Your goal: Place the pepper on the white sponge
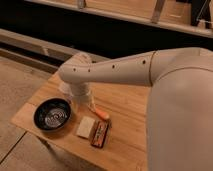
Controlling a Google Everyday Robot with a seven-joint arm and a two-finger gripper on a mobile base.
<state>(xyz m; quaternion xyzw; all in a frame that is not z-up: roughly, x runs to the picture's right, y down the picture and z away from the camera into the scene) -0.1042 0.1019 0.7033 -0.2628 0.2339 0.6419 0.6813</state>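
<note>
Over the middle of the wooden counter (127,122), the robot's big white arm (120,72) came in from the right and bent down at the wrist, so the tool (82,102) pointed pretty much straight down at the boards. It sat just far of the white sponge (86,127) and right of the black bowl (52,114). Its fingers were spread wide with nothing pinched between them, though honestly the wrist housing covered most of them, so I couldn't make out exactly where the tips were relative to the wood.

The pepper (101,114) was lying flat on the counter, a little orange thing angled so one end ran up toward the tool and the other pointed near-right. The end nearest the tool looked right up against it, but I couldn't tell if they actually touched. It was not on the sponge; it sat just to the far right of it, close to the sponge's far corner.

The sponge itself lay flat near the front edge of the counter, with a dark red-brown block (100,134) right beside it on the right, the two looking like they were touching along their long sides. The pepper's lower end was just beyond the far end of that block. The bowl stood on the left part of the counter, apart from the sponge, with pale floor (20,85) showing past the left edge.
</note>
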